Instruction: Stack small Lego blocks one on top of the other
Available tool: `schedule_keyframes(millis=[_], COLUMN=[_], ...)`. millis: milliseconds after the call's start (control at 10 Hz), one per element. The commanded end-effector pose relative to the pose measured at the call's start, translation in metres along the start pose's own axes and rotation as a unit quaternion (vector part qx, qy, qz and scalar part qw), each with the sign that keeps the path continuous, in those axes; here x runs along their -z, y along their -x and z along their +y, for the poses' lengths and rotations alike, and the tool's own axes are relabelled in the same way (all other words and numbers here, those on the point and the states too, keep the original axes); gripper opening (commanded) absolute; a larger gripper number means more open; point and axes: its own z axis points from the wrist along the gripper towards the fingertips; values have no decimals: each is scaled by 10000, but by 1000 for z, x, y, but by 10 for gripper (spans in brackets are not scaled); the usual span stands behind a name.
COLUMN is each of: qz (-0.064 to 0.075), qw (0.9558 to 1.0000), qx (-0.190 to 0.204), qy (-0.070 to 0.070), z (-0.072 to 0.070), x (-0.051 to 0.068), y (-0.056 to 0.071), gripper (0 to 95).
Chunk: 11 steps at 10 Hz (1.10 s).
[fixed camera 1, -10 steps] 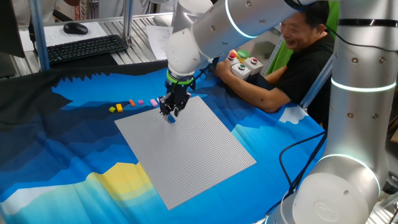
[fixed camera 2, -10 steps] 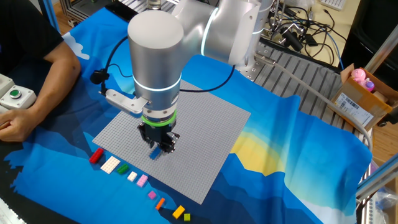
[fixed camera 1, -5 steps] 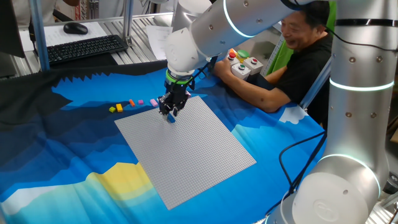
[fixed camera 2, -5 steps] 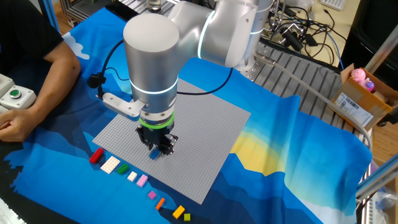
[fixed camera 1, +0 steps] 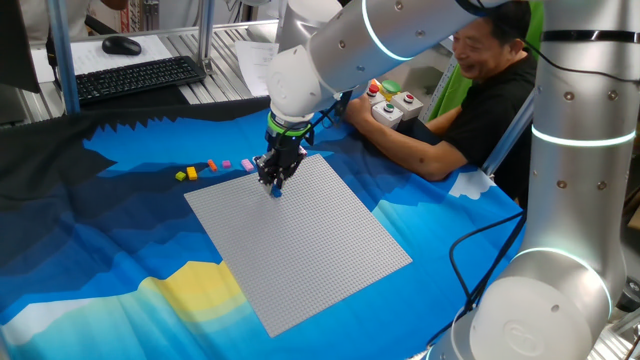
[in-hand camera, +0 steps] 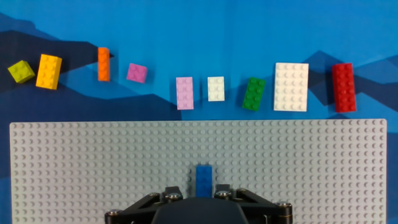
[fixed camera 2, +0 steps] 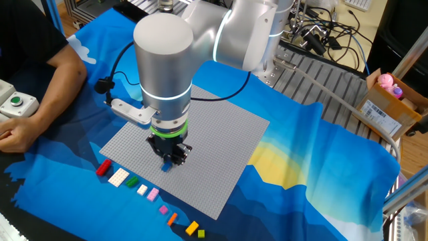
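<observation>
gripper point(fixed camera 2: 168, 161): pinching blue brick point(in-hand camera: 203, 178) | near baseplate point(in-hand camera: 74, 168) edge | beyond edge: brick row point(in-hand camera: 185, 92) on cloth point(in-hand camera: 186, 37)

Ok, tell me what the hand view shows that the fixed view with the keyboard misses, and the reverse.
Of these two views, only the hand view shows the whole loose row: the red brick, large white brick and green brick. Only the fixed view shows the keyboard, the button boxes and the seated man. Both show the grey baseplate, the gripper and the blue brick at its fingertips.
</observation>
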Motion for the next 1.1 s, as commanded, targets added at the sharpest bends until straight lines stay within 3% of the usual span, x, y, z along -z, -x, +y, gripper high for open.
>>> schedule_keyframes(millis=[100,200,300,1100], qz=[-6,-8,-6,-1], qw=[10000,10000,10000,9998], qx=[3,3,-6,-148], qy=[5,6,11,95], z=[0,0,0,3], x=[0,-1,-1,-1], y=[-1,-1,-1,-1], gripper=[190,190,0,0])
